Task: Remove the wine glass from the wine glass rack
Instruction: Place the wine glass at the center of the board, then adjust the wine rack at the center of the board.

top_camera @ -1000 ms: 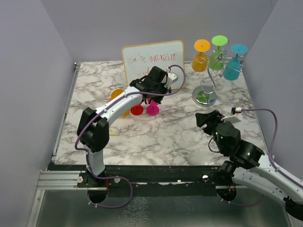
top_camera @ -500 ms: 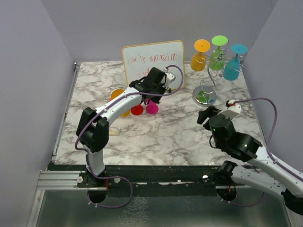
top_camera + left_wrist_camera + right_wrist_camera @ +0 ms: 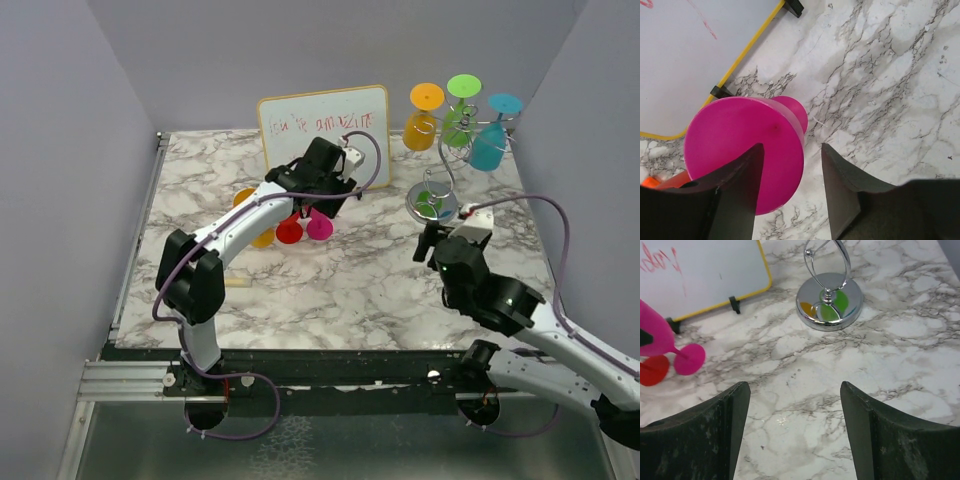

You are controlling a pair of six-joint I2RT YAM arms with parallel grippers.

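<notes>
The wine glass rack stood at the far right of the table with three glasses hanging from its curled arms: an orange glass on the rack's left, a green glass at its back and a teal glass on its right. Each hung foot up and bowl down, so the long axis ran vertically. The right gripper was plainly the nearer hand. Its jaws stood wide apart with nothing between them, just short of the rack's shiny round base. Of the rack, the wrist view caught only that base and the lower loop of the stem. The glasses therefore lay ahead of and above the fingers, and the coming reach would probably have to climb before closing on a stem or bowl. The left gripper was well to the left of the rack, in front of the whiteboard. It straddled a pink glass, already off the rack, whose foot appeared to rest on the marble. Its jaws were parted, with a gap showing on one side of the glass, so it was no longer clamping. A second earlier those left jaws had been closed on the pink glass, and the right gripper had sat farther back from the rack's base. Since then the right gripper had advanced and opened slightly wider.
</notes>
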